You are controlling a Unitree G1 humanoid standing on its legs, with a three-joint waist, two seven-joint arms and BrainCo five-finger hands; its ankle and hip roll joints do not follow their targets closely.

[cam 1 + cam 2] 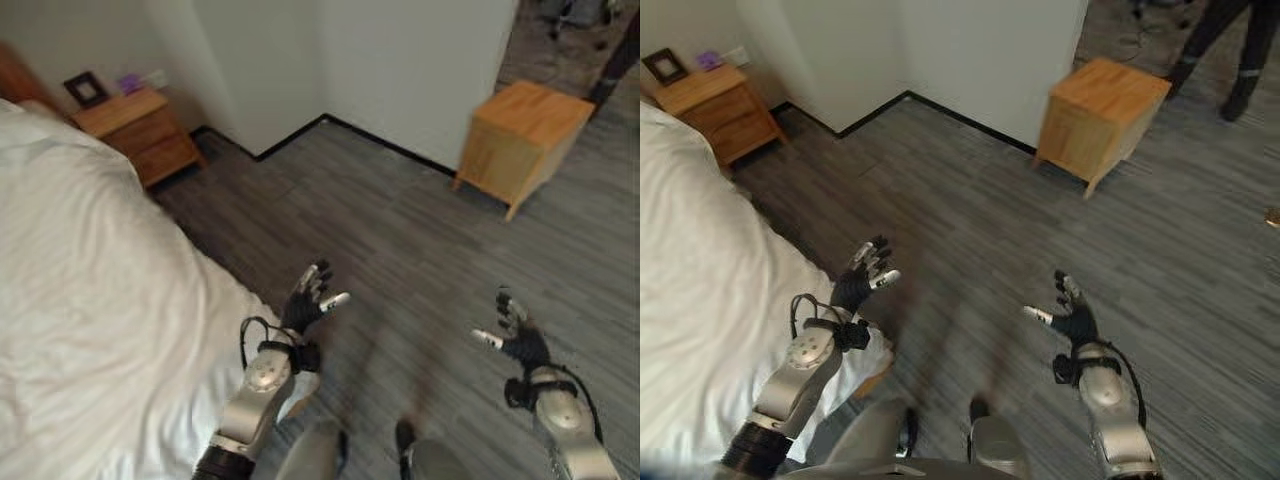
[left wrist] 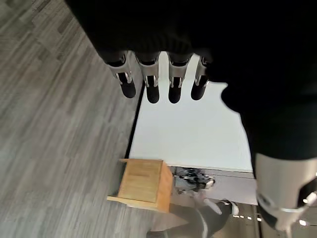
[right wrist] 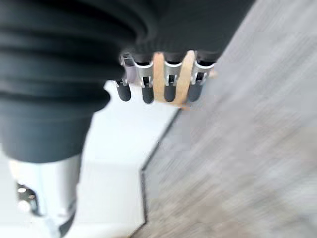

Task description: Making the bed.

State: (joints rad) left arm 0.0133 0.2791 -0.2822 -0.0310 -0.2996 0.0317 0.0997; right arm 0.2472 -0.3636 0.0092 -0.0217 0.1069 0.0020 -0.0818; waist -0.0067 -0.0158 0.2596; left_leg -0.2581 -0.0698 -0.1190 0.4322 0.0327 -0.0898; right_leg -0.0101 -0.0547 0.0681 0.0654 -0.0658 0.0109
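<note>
Left eye view: my left hand (image 1: 305, 300) hovers beside the bed (image 1: 90, 300), my right hand (image 1: 515, 335) over the floor, both with fingers spread and empty; I'd turn toward the white cover (image 1: 70, 250) before reaching for its edge.

Left wrist view: straight fingers (image 2: 151, 89), a wooden cabinet (image 2: 143, 183) beyond (no legible writing anywhere).

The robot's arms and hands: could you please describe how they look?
Both arms are silver-grey with rounded wrist housings. The left hand and right hand have dark ribbed covers over back and wrist, silver fingers with dark tips, and a separate thumb.
</note>
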